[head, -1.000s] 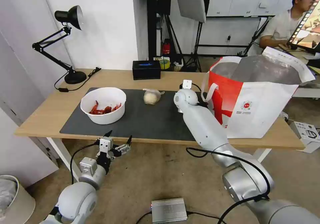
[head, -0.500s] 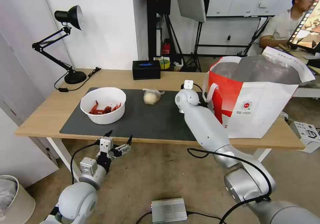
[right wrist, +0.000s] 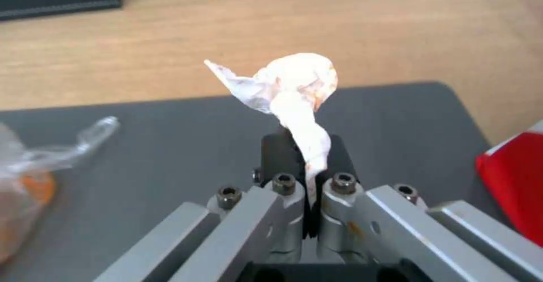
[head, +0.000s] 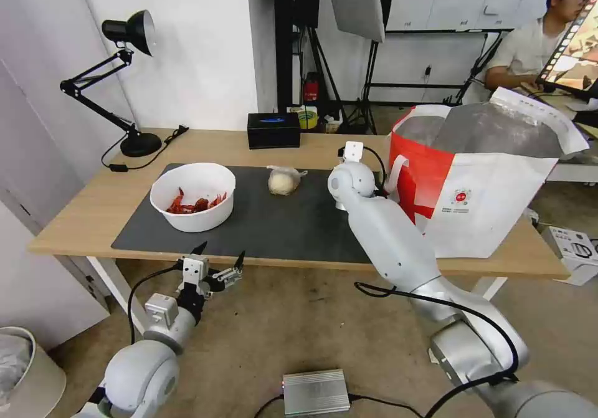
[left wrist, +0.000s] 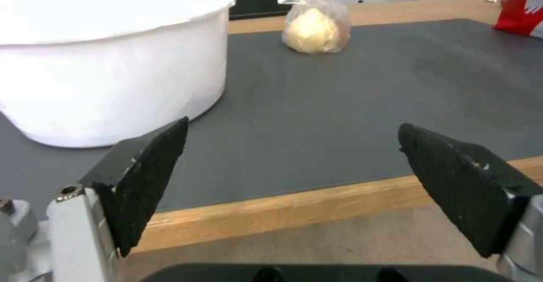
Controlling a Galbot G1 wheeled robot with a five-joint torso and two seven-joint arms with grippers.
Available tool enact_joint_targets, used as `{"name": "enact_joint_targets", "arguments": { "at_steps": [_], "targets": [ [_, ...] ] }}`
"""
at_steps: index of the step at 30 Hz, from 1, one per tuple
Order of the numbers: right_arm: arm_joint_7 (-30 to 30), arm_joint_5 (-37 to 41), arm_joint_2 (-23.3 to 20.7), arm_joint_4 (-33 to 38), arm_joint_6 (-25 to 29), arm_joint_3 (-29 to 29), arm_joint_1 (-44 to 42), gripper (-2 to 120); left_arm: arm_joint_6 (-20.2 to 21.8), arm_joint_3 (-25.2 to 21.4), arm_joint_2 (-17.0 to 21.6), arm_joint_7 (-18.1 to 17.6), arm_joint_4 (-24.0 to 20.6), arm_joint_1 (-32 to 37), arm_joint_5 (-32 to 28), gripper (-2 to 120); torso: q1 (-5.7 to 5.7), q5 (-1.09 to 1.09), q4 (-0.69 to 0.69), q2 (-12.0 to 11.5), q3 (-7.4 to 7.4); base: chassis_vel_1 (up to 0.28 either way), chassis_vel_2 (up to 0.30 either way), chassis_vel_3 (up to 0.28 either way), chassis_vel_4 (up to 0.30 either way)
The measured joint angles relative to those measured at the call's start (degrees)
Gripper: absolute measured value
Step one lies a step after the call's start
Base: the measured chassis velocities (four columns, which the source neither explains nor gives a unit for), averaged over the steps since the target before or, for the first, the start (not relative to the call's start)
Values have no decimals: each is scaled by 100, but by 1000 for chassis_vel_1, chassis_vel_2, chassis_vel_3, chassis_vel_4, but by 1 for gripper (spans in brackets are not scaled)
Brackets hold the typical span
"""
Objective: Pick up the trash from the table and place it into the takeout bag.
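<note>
Pinching a tissue [right wrist: 294, 82] at centre frame, my right gripper [right wrist: 305, 154] hangs above the mat's [right wrist: 169, 146] edge; left fingers [left wrist: 152, 167] spread below the tabletop [head: 81, 212] edge.

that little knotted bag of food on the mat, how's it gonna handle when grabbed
The knotted bag looks soft, so it would probably squash between fingers. Its rounded lump may roll if nudged on the mat. The thin film looks slippery; the knot is likely the safer hold.

A black desk lamp [head: 128, 38] is standing at the tabletop's far left corner, a black tissue box [head: 273, 129] sitting along the far edge.
</note>
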Motion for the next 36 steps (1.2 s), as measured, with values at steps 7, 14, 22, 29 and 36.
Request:
{"name": "enact_joint_targets", "arguments": {
  "at_steps": [7, 14, 22, 29, 36],
  "targets": [
    [45, -114, -151, 534, 3, -120, -147, 0, -3, -43, -36, 0, -24, 38, 0, 100, 0, 0, 0, 0, 0, 0, 0, 0, 0],
    [-7, -68, -290, 1003, 15, -231, -207, 0, -6, -92, -54, 0, -29, 75, 1, 100, 0, 0, 0, 0, 0, 0, 0, 0, 0],
    [-463, -408, -317, 1198, 419, -387, -199, 0, -13, -238, -120, 1, -114, 222, 13, 100, 0, 0, -1, 0, 0, 0, 0, 0, 0],
    [-588, -561, -235, 1434, 547, -533, -127, 0, -19, -416, -198, 2, -266, 423, 47, 100, 0, -2, 0, 0, 0, 0, 0, 0, 0],
    [-571, -709, -260, 1767, 505, -726, -23, 0, -108, -647, -384, 6, -395, 682, 166, 100, -1, -1, 2, 0, 0, 0, 0, 0, 0]
  ]
}}
